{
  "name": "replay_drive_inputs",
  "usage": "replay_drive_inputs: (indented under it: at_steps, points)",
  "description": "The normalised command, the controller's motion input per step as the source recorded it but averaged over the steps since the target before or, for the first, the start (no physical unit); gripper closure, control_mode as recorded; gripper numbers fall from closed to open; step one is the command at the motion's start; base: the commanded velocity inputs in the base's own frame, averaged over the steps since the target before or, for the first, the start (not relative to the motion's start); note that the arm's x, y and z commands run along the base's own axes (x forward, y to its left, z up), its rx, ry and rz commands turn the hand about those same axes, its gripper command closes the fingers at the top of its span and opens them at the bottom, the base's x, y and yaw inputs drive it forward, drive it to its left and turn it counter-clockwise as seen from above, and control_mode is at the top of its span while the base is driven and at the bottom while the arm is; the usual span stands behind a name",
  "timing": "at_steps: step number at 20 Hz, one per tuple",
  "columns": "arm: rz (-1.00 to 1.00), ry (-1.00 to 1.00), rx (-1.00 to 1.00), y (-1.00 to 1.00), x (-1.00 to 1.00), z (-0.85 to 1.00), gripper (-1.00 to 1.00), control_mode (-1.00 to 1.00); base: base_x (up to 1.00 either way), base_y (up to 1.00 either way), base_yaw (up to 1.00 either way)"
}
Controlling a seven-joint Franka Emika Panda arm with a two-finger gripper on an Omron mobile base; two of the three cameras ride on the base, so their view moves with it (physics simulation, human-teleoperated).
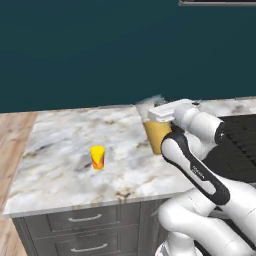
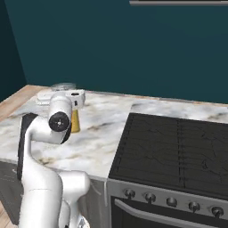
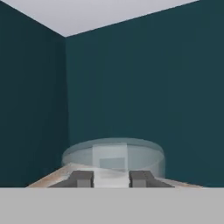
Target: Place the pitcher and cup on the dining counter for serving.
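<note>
1. The pitcher [image 1: 156,134] stands upright on the marble desk [image 1: 60,150], its long axis vertical, clear glass above and amber liquid in the lower part. The yellow cup [image 1: 97,157] is the landmark here: the pitcher stands well apart from it, toward the stove [image 2: 178,151] side of the desk and a little farther back toward the wall.

2. The gripper [image 3: 111,179] reaches the pitcher level, from the stove side. In the hand view the two fingers [image 3: 81,178] sit on either side of the pitcher's handle just below the rim, with only a narrow gap between them that the glass appears to fill. I judge them clamped on the pitcher's handle near its top; the base views hide the contact itself behind the hand.

3. The cup stands upright and alone on the desk's open middle, nothing touching it.

4. What the coming move turns on: the grip is high, and the liquid's weight sits low, so the pitcher hangs below the fingers. It should stay vertical as it goes.

5. Whether the pitcher's base rests on the desk or is just clear of it cannot be told.
</note>
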Motion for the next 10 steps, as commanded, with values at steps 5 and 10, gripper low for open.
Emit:
replay_drive_inputs:
  at_steps: [5,10]
  points:
    - [0.44,0.24,0.09,-0.24,0.33,0.0,1.0,-1.0,0.0,0.0,0.0]
    - [0.44,0.15,0.25,-0.22,0.29,-0.12,1.0,-1.0,0.0,0.0,0.0]
